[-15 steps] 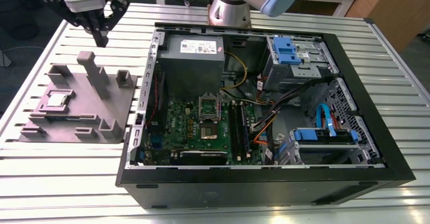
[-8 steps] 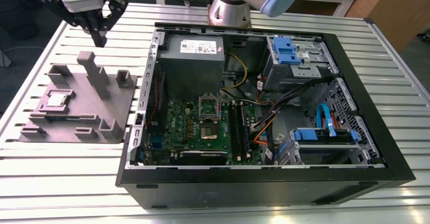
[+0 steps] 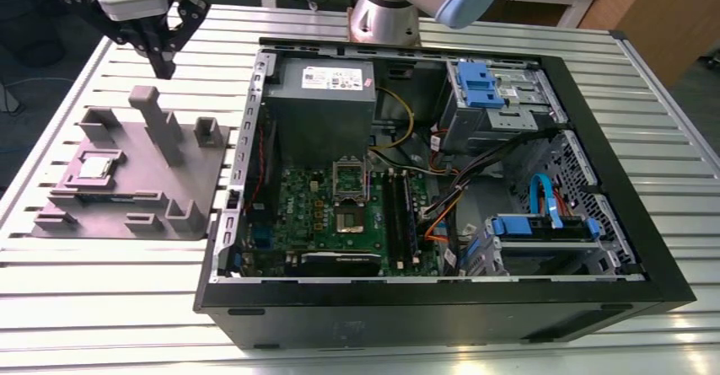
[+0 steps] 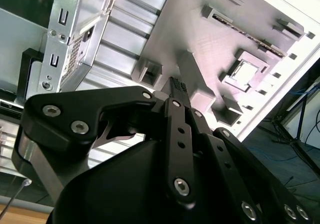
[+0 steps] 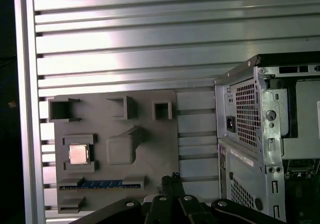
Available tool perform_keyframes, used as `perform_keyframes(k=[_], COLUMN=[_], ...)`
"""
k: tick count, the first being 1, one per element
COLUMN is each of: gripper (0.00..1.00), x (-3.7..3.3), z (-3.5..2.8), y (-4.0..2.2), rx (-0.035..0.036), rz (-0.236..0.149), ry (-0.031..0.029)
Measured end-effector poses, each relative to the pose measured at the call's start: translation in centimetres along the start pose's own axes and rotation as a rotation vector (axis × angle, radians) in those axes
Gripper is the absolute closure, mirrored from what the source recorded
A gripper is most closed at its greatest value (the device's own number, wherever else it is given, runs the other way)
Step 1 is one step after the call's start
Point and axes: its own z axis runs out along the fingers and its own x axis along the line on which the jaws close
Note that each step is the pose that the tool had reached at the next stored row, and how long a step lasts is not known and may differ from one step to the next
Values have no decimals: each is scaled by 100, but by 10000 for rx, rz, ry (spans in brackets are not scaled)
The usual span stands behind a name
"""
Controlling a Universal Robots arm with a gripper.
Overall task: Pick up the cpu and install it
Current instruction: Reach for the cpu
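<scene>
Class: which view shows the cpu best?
The first wrist view: it looks straight down on the cpu, seated in the grey holder block. The exterior view shows it small and oblique; the second wrist view, skewed.

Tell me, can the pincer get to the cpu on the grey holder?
Probably yes. The cpu lies uncovered in the holder block, open from above, and the pincer hangs near the block, seemingly higher than its posts.

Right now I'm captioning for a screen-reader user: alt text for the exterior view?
The cpu sits in a recess on the grey holder block, with the gripper hanging empty over the block's far edge. An open computer case lies at the exterior view's right.
</scene>
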Motion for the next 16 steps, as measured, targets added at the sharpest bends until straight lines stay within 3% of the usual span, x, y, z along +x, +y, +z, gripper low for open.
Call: perform_keyframes(k=[16], gripper=[90], x=[171], z=[26], y=[-14], rx=[6], rz=[2], ry=[81])
